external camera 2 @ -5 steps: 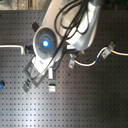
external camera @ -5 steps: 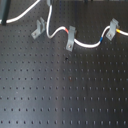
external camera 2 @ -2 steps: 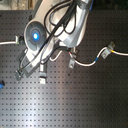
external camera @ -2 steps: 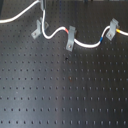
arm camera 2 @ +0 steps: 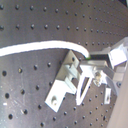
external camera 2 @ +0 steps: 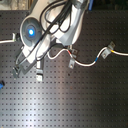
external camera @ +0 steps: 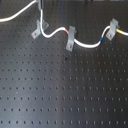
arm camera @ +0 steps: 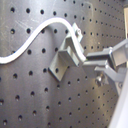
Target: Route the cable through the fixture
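Observation:
The white cable (external camera: 54, 33) comes in from the first exterior view's left, rises to my gripper (external camera: 40, 15), drops past the broad grey fixture (external camera: 38, 31), then runs on through two other clips. My gripper stands just above the fixture and looks shut on the cable. In the first wrist view the cable (arm camera: 30, 42) curves past the fixture's prongs (arm camera: 67, 52) right beside my fingertips (arm camera: 100, 62). The second wrist view shows the same, with the cable (arm camera 2: 35, 48), the fixture (arm camera 2: 65, 85) and the gripper (arm camera 2: 92, 67). In the second exterior view my arm hides most of the fixture (external camera 2: 39, 74).
A narrower grey clip (external camera: 70, 38) and a paler clip (external camera: 113, 27) hold the cable further to the first exterior view's right, with a red-orange band near the narrower one and a blue band (external camera: 108, 35) near the last one. All stand on a black perforated board (external camera: 65, 90). The arm's blue-lit joint (external camera 2: 31, 32) overhangs the board.
In the second exterior view my arm has moved towards the left and up. In the first exterior view the cable near the left clip has shifted a little.

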{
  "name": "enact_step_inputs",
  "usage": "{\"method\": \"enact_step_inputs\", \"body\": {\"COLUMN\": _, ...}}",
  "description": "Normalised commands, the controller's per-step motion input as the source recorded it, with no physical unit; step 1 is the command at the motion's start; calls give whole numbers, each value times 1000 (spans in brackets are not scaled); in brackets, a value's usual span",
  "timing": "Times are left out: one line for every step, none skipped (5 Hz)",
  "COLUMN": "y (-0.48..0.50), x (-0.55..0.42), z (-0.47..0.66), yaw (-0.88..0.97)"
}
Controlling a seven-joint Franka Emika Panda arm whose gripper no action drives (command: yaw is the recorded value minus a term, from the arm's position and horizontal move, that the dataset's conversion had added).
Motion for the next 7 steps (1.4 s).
{"method": "enact_step_inputs", "body": {"y": 21, "x": -71, "z": 218, "yaw": -69}}
{"method": "enact_step_inputs", "body": {"y": -85, "x": -148, "z": 250, "yaw": -131}}
{"method": "enact_step_inputs", "body": {"y": -103, "x": -288, "z": 137, "yaw": -151}}
{"method": "enact_step_inputs", "body": {"y": -62, "x": -325, "z": 13, "yaw": -89}}
{"method": "enact_step_inputs", "body": {"y": 35, "x": -308, "z": 11, "yaw": -51}}
{"method": "enact_step_inputs", "body": {"y": 70, "x": -56, "z": 262, "yaw": 0}}
{"method": "enact_step_inputs", "body": {"y": 50, "x": 59, "z": 482, "yaw": 0}}
